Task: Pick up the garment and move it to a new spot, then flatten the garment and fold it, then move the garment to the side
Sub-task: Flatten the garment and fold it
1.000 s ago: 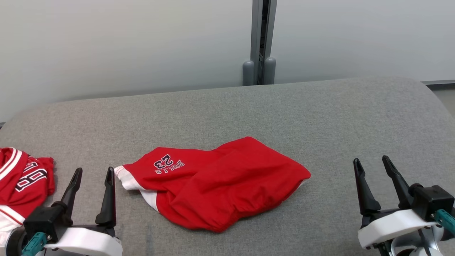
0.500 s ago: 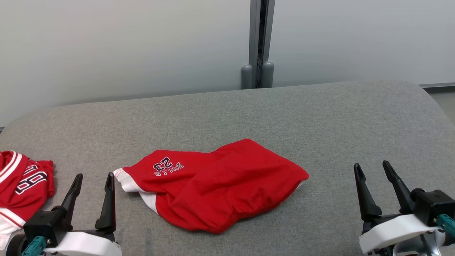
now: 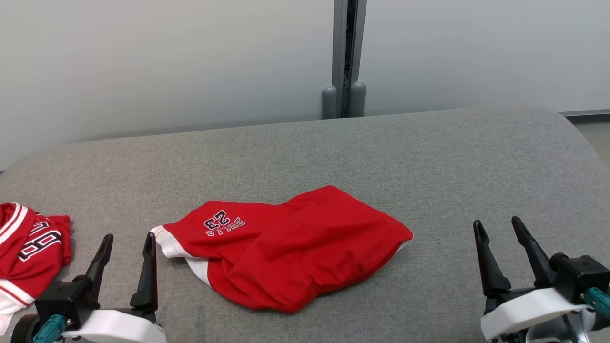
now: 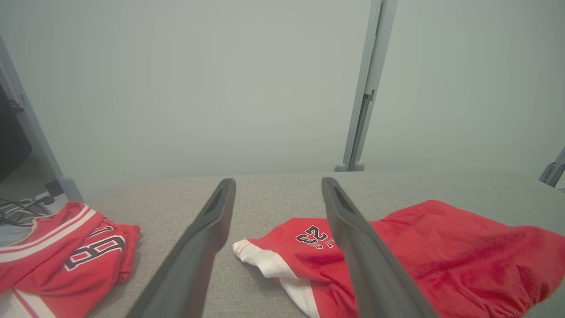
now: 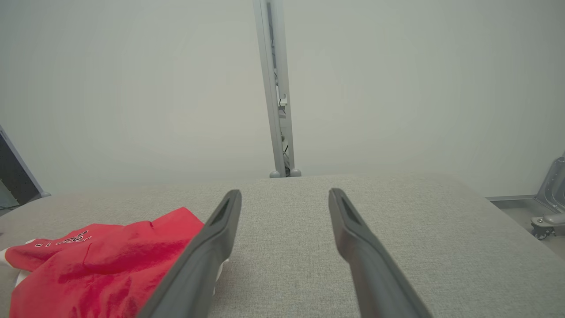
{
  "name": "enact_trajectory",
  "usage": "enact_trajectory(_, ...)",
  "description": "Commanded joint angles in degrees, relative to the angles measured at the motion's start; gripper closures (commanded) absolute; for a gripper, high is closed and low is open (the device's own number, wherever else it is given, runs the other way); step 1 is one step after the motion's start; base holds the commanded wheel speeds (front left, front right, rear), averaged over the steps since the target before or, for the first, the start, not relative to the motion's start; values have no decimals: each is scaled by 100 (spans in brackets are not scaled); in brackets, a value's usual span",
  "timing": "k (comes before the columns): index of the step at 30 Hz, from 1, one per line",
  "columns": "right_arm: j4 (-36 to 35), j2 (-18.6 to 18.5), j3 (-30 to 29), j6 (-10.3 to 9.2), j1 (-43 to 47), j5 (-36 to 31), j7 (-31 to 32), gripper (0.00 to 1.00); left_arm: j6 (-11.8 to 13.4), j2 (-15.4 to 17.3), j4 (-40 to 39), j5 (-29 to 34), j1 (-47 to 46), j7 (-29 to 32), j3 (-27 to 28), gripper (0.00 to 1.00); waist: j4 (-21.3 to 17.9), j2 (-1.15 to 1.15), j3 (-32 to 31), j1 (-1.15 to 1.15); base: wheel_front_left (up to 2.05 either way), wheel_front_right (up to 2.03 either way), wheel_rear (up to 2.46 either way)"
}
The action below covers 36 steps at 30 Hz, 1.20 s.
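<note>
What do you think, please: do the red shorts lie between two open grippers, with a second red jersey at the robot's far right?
Not quite: the head view shows the red jersey at the robot's far left, outside the left gripper. The red shorts do lie between it and the right gripper, both open.

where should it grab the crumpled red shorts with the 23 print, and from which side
Probably the white-trimmed leg hem of the crumpled red fabric shorts, coming from the robot's left with the open left tool. That corner lies nearest it and sticks out as a free edge on the grey fabric table.
</note>
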Motion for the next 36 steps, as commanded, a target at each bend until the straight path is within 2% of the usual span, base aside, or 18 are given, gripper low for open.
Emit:
enact_trajectory(1, 20, -33, 7, 3, -18, 29, -30, 0, 16, 18, -11, -31, 33, 1, -3, 0, 0, 0, 2, 0, 0, 0, 0)
enact_trajectory(10, 54, -33, 15, 3, -34, 41, -57, 0, 70, 37, -44, 5, -15, 36, -40, 0, 20, 0, 25, 0, 0, 0, 0)
enact_trajectory(13, 61, -27, 180, 3, -44, 59, 3, 0, 46, 39, -62, 15, -102, 48, -57, 0, 79, 0, 78, 0, 0, 0, 0)
enact_trajectory(18, 178, -50, 1112, 3, -32, 159, 288, 0, 10, 17, -85, 47, -267, -8, -97, 0, 235, 0, 238, 0, 0, 0, 0)
enact_trajectory(22, 372, -146, 2007, 3, -105, 457, 456, 0, -27, -19, -47, 50, -404, -50, -127, 0, 397, 0, 393, 0, 0, 0, 0)
enact_trajectory(27, 778, -300, 2842, 2, -177, 855, 579, 0, -99, -66, 42, 41, -561, -110, -180, 0, 650, 0, 588, 0, 0, 0, 0)
enact_trajectory(31, 1429, -357, 3392, 3, -571, 1228, 375, 0, -162, -126, 154, -12, -725, -220, -201, 0, 866, 0, 812, 0, 0, 0, 0)
enact_trajectory(36, 1997, -278, 3554, 3, -989, 1446, 85, 0, -206, -175, 247, -24, -840, -294, -230, 0, 963, 0, 933, 0, 0, 0, 0)
